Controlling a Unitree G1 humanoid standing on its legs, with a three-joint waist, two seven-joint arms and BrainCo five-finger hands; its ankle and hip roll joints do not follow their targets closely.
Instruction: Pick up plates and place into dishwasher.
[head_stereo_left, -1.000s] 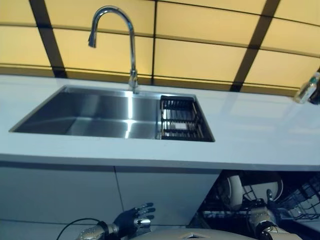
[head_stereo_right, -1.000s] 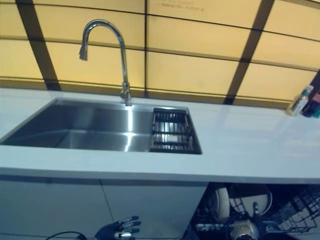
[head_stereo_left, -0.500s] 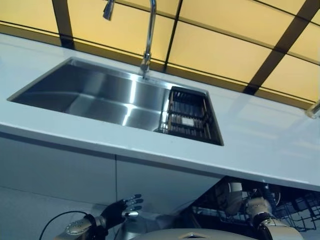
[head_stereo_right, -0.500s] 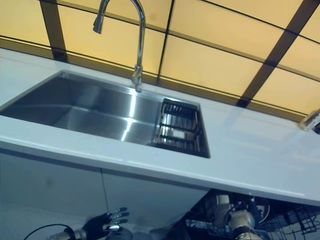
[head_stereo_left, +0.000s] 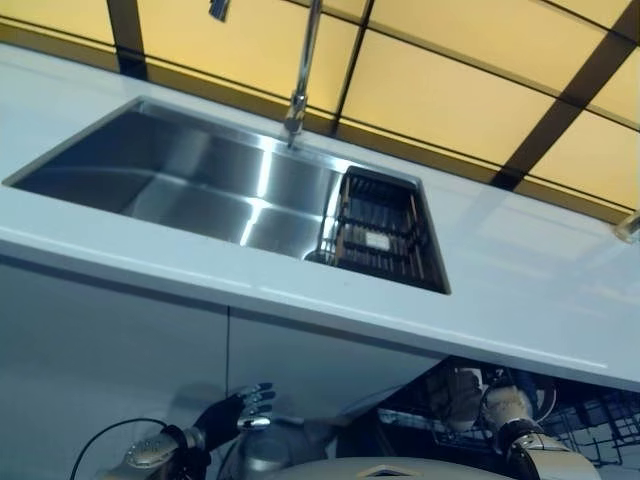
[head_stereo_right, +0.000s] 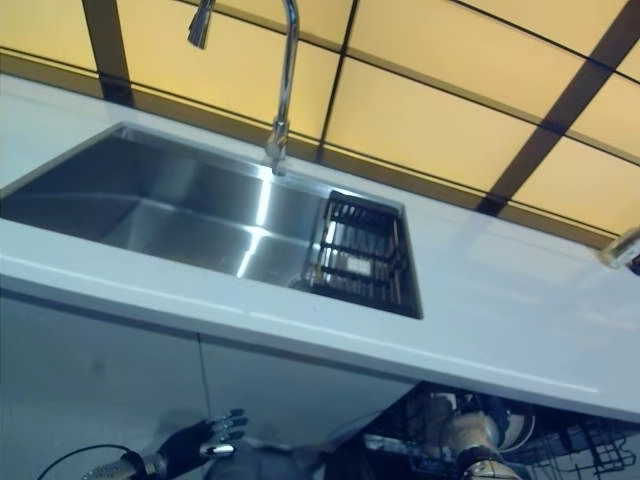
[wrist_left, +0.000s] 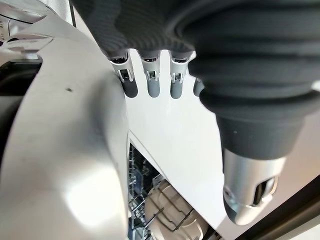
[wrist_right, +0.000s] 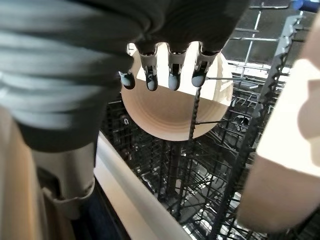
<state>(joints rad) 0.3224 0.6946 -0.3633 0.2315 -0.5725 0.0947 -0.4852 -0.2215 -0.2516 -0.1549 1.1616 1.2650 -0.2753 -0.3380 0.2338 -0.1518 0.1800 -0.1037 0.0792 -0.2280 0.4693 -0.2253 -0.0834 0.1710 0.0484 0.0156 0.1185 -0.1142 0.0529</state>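
**First:** Plates are seen in the dishwasher rack (wrist_right: 210, 165), just past the right hand (wrist_right: 170, 45). One round plate (wrist_right: 175, 107) stands on edge between the dark wires, directly beyond the fingertips (wrist_right: 173, 82). The fingers are held straight and relaxed, nothing is gripped, and a small gap seems to be left between tips and plate, though contact cannot be ruled out. A second pale plate (wrist_right: 285, 150) is seen close beside the hand, on the far side of a wire upright.

**Second:** How is the step judged?

**First:** The plate appears already seated, and a reach in towards it is judged to be in hand. The hand is best brought straight in along its own line, so that the upright wire crossing the plate is not snagged and the plate is not tipped out of its slot.

**Second:** And the other hand?

**First:** The left hand (head_stereo_left: 232, 415) is seen low before the white cabinet front (head_stereo_left: 120, 340), fingers spread and empty, well apart from the rack.

**Second:** What is noted of the surroundings?

**First:** Above both hands, a white counter (head_stereo_left: 520, 280) is set with a steel sink (head_stereo_left: 200, 185), a dark wire basket (head_stereo_left: 380, 235) at its end nearer the right hand, and a tall tap (head_stereo_right: 285, 80). Yellow wall panels (head_stereo_left: 440, 90) with dark strips are seen behind.
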